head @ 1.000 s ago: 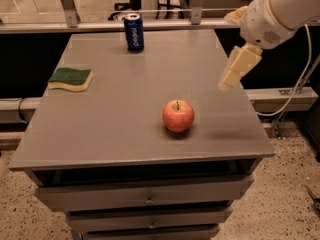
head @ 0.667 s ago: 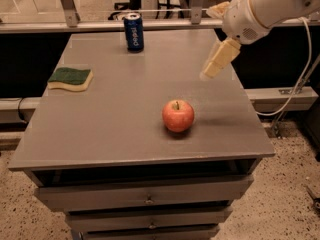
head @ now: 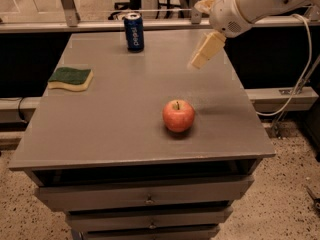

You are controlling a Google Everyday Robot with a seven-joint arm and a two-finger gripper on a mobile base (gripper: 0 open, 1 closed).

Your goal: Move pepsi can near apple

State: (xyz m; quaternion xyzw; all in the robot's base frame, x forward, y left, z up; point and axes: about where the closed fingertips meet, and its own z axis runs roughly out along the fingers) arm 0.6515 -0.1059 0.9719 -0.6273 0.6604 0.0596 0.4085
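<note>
The gripper (head: pixel 196 34) hovers empty, jaws apart, above the table (head: pixel 100 129) well to the right of the upright pepsi can (head: pixel 134 31), and the apple (head: pixel 178 115) sits far in front of that can.

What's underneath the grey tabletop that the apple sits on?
Under the flat grey metal tabletop, stacked grey drawers with small knobs; their contents are hidden. The gripper hovers above the tabletop's far right.

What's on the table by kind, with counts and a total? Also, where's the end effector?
Cans: 1 (pepsi can)
Fruit: 1 (apple)
Sponges: 1 (green sponge)
Total: 3
The end effector hangs over the table's back right, to the right of the pepsi can and apart from it.
</note>
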